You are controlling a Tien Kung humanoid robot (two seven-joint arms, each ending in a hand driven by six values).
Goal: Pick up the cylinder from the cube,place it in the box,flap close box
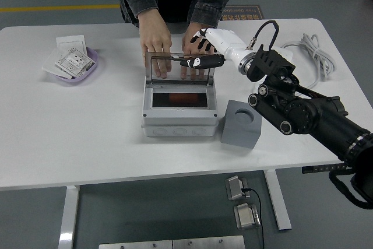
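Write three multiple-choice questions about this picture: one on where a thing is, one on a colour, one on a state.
1. Where is the grey cube?
A. right of the box
B. inside the box
C. in the purple bowl

2. What colour is the bowl at the left?
A. red
B. purple
C. green

3. How is the box's clear lid?
A. shut flat
B. missing
C. standing open

Answers:
1 A: the cube stands beside the box, at its right.
2 B: its rim is purple.
3 C: the lid stands upright, with the right hand at its top edge.
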